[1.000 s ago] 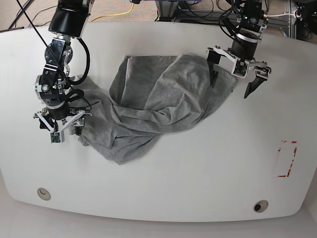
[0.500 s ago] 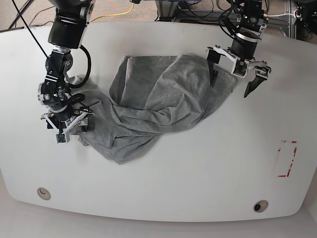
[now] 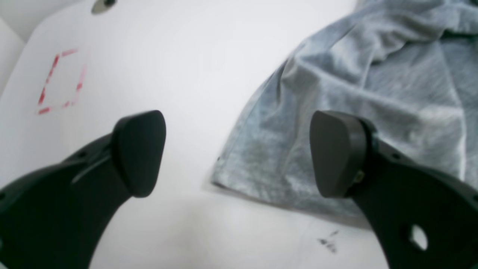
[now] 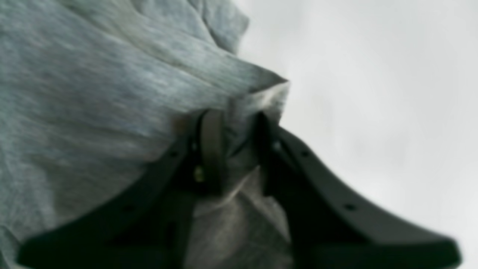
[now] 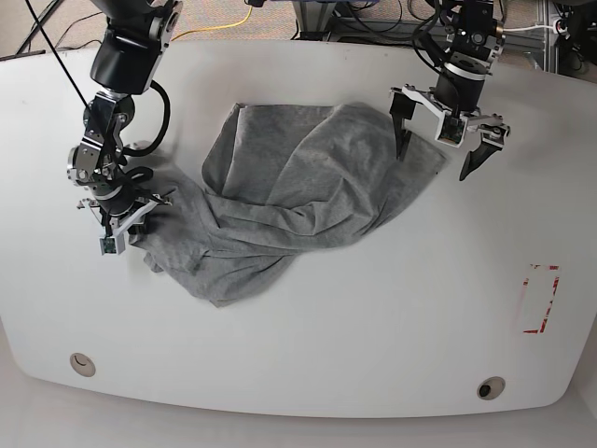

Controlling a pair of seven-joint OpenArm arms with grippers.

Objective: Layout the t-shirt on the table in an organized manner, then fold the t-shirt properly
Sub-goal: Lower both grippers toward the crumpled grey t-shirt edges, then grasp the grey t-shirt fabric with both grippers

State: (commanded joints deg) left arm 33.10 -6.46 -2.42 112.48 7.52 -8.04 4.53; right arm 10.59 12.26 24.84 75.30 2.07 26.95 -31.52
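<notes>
Shirt [image 5: 289, 205]: grey, crumpled in the middle of the white counter [image 5: 373, 327].
Right gripper [image 4: 233, 149]: pinching a fold at the shirt's edge.
Left gripper [image 3: 239, 149]: spread wide over the opposite hem, holding nothing.

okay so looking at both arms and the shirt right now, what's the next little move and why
Probably lower the left gripper and close it on the t-shirt edge. It hangs open over that edge, one finger above bare table, while the right gripper already pinches cloth at the far side.
</notes>
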